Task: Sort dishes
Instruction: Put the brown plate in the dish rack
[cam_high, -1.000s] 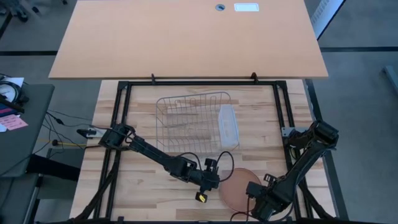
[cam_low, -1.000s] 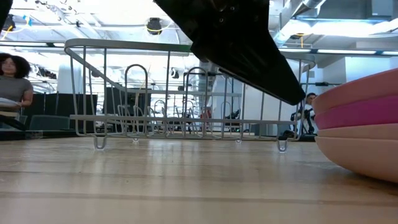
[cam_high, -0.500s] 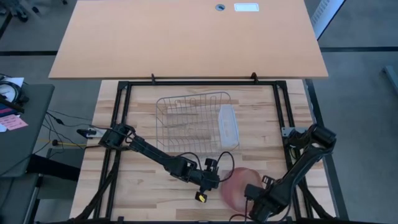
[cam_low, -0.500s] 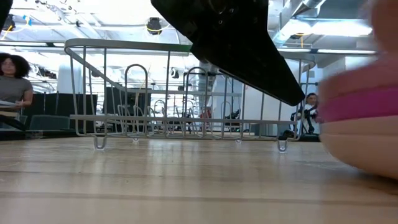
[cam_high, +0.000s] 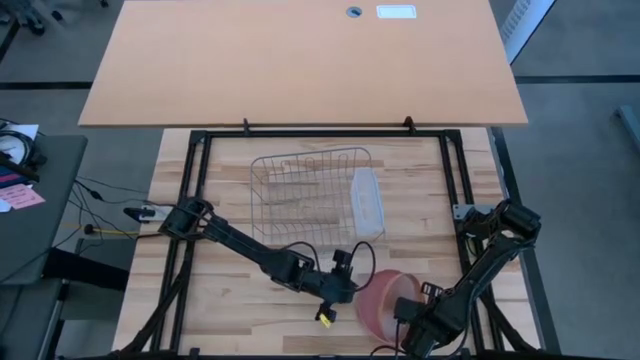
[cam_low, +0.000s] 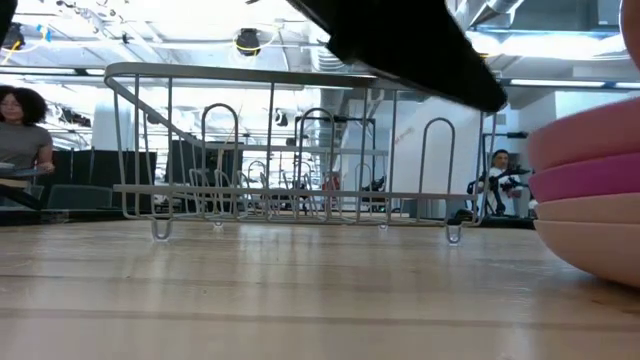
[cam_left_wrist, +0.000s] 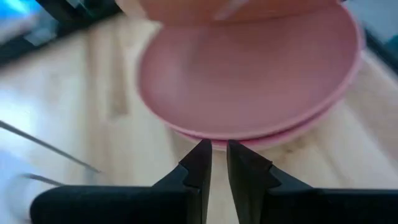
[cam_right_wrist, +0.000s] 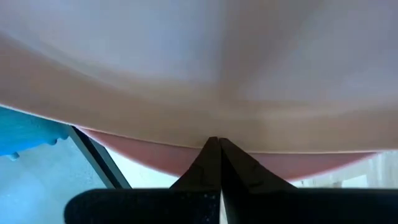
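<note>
The plates sit stacked in the lower right of the high view, on the bare wood of the table, well in front of the wire rack. In the low view the stack fills the right edge: a salmon one on top, a bright magenta one under it, paler pink ones beneath. The top plate looks tilted up away from the rest in the left wrist view, though blur makes that hard to judge.

The right gripper is at the near right side of the stack, its fingers pressed together on the rim of the topmost salmon plate, which fills its wrist view.

The left gripper is just left of the stack, raised above the table, its fingers only slightly parted with a narrow gap showing, pointed at the edge of the pink plate and gripping nothing.

A translucent tub lies against the rack's right side. Beyond the table, a person sits at the far left of the low view.
</note>
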